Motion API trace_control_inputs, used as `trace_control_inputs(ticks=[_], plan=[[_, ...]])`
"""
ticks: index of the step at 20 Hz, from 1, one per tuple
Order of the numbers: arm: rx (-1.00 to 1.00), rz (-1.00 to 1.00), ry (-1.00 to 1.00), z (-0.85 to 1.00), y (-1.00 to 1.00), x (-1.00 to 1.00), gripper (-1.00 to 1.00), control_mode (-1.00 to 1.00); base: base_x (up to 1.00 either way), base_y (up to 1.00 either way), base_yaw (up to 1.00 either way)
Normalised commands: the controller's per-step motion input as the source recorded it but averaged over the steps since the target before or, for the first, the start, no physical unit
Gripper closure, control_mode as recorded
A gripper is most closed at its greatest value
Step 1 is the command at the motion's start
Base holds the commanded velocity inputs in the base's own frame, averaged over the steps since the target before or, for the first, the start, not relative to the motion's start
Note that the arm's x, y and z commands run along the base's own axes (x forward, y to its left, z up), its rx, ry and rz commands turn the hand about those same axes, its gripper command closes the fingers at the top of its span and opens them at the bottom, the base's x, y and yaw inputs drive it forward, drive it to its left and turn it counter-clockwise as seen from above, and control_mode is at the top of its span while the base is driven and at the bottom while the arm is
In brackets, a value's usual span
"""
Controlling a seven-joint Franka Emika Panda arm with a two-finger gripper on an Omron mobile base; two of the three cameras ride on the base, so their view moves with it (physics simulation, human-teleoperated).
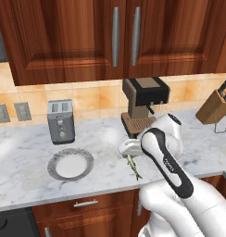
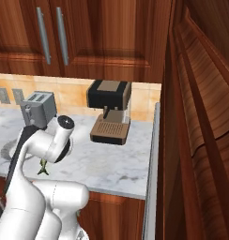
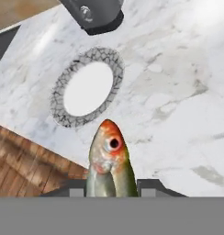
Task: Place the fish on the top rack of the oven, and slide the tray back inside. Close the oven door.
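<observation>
Claw (image 3: pixel 112 186) clamped on the fish (image 3: pixel 109 160), jaws nearly closed around its body, head sticking out. Fish held above marble table (image 1: pixel 31 171), right of empty plate (image 1: pixel 70 165).

White arm (image 1: pixel 179 203) showing glossy rounded shells, bulky and smooth. Black band with thin white outline running along forearm link (image 1: pixel 166 162), faint small lettering sitting on it. Dark round cap (image 2: pixel 65 121) topping joint. Dark finger tips (image 3: pixel 153 187) looking squared, blocky.
</observation>
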Motion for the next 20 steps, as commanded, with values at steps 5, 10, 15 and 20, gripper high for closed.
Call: trace_control_inputs(ticks=[5,10,15,20], plan=[[-0.03,0.63,0.14,-0.29,0.47,0.05,1.00,-1.00,0.00,0.00,0.00],[-0.09,-0.05,0.01,0.17,0.00,-0.12,1.00,-1.00,0.00,0.00,0.00],[-0.03,-0.06,-0.01,0.31,0.00,-0.01,1.00,-1.00,0.00,0.00,0.00],[0.00,-0.05,0.00,0.03,0.00,0.00,1.00,-1.00,0.00,0.00,0.00]])
